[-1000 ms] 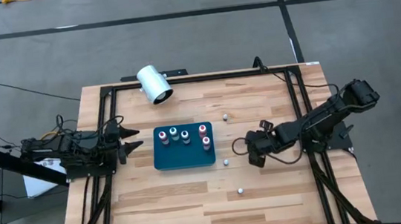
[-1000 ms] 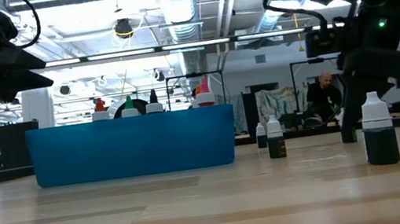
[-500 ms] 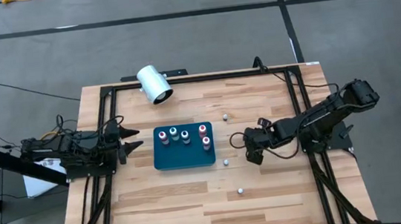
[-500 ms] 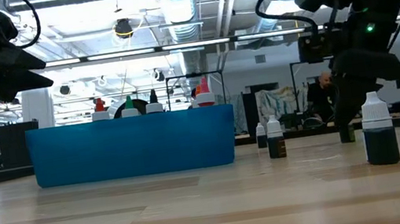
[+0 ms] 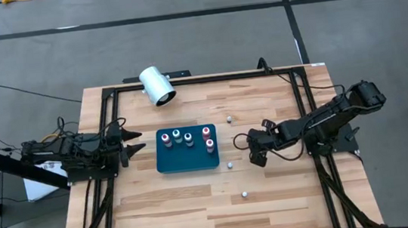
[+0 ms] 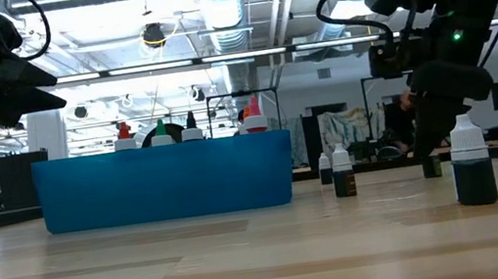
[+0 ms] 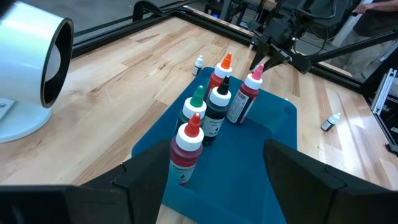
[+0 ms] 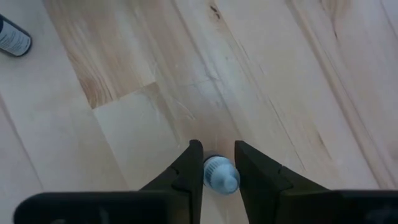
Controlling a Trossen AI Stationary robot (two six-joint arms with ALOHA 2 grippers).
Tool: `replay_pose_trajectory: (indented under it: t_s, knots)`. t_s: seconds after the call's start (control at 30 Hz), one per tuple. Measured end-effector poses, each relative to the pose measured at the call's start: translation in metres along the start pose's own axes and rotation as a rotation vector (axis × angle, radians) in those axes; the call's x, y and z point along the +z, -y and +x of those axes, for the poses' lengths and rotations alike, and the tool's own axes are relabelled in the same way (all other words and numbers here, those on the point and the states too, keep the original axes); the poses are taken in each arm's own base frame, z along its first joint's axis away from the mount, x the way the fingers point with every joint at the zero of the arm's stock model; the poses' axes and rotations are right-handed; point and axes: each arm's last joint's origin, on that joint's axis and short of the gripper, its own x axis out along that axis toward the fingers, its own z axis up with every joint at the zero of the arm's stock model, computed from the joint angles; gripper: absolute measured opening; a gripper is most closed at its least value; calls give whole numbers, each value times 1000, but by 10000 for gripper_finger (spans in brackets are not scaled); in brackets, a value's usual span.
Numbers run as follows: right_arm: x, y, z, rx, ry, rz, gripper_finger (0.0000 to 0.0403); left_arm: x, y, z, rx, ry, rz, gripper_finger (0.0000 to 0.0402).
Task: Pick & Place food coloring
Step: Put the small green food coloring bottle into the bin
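High view, left to right: left gripper hovering off the teal tray's left edge, arm stretching level from the table's left side, fingers spread wide, gripping nothing. White cylinder lying at the far edge. Five food coloring bottles standing upright in the tray; left wrist view showing red, green, dark, orange and pink tips. Three loose small bottles sitting on bare wood: one beyond the tray, one just off its near right corner, one nearer the front edge. Right gripper reaching in low from the right side, wrist bending down toward the boards, right of the tray. Right wrist view: fingers standing narrow around a small white-capped bottle, pads looking to be touching its cap; bottle's body hiding under the cap. Low view: right arm blocking only the top of that bottle; held bottle not making out in the high view, covered by the gripper.
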Motion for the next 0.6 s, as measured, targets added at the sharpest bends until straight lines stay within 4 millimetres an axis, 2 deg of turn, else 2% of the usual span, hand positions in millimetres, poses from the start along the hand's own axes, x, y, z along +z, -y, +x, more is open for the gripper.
replay_pose_trajectory:
  t_s: [0.6]
  knots:
    - [-8, 0, 3, 13, -29, 14, 87, -1, -1, 0, 6, -14, 6, 250]
